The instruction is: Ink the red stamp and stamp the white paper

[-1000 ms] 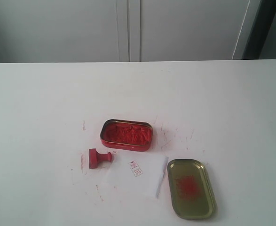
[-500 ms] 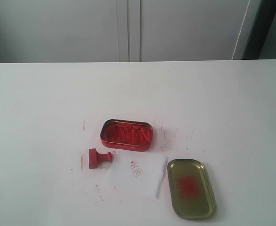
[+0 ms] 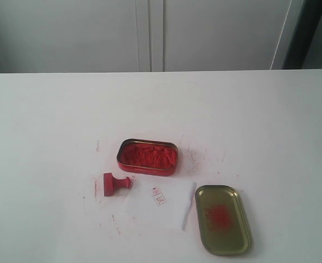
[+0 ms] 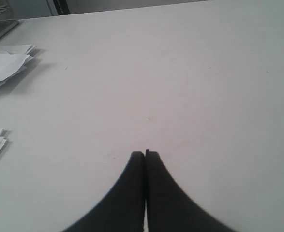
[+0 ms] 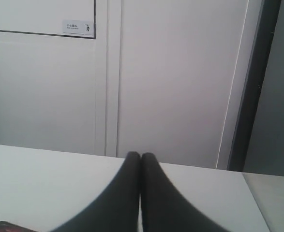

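left gripper (image 4: 145, 153): black fingers pressed tip to tip, nothing between them, over bare table.
right gripper (image 5: 141, 154): closed the same way, empty, pointing at the cabinet doors (image 5: 171, 82).
lid (image 3: 235, 230): nearest; shallow gold metal tray with rounded corners, long axis running near to far, a red smear in its middle.
paper (image 3: 169, 213): thin white sheet lying flat and slightly skewed, just left of the lid; a small red imprint (image 3: 158, 196) near its far edge.
stamp (image 3: 117, 183): all red plastic, lying on its side just left of the paper; long axis left to right, flat square base to the left, knob handle pointing right at the paper.
tin (image 3: 147, 169): just behind stamp and paper; red rounded rectangle, long axis left to right, open, filled with lumpy red paste.
table (image 3: 259, 126): smooth white top with faint red smudges around the tin.
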You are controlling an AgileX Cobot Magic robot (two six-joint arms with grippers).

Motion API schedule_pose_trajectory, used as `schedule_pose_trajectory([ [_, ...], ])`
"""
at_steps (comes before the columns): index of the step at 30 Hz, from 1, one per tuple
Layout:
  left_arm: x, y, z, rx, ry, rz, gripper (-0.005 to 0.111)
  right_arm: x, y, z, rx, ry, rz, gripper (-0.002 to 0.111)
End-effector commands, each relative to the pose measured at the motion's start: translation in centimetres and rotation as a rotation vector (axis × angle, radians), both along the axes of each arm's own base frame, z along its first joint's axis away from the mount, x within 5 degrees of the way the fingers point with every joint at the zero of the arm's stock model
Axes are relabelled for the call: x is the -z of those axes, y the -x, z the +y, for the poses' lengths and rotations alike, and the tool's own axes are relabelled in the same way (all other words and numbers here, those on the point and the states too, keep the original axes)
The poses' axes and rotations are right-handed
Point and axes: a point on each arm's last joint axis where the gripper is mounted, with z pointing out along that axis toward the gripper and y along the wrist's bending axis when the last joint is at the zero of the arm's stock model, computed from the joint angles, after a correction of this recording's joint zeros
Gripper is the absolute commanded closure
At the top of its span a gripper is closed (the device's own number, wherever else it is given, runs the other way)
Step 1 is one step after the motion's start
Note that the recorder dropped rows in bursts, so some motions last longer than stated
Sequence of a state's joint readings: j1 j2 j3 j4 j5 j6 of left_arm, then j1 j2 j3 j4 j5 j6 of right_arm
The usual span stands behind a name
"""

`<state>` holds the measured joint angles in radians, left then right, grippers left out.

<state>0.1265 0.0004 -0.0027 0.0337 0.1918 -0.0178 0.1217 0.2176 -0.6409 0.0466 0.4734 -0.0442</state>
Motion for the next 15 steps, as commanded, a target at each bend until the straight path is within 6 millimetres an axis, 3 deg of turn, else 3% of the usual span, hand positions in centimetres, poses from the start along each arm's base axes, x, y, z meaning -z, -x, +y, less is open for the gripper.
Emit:
schedule_pose_trajectory([
  [1, 0.1, 0.0, 0.0, -0.001, 0.006, -0.001, 0.107, 0.1, 0.6, -0.3, 0.031, 0.035, -0.02, 0.108],
  [11, 0.1, 0.0, 0.0, -0.001, 0.006, -0.001, 0.107, 0.4, 0.6, -0.3, 0.031, 0.036, -0.011, 0.108],
  [15, 0.1, 0.0, 0.0, -0.001, 0.006, -0.001, 0.107, 1.9, 0.2, -0.2, 0.03, 0.041, 0.026, 0.108],
])
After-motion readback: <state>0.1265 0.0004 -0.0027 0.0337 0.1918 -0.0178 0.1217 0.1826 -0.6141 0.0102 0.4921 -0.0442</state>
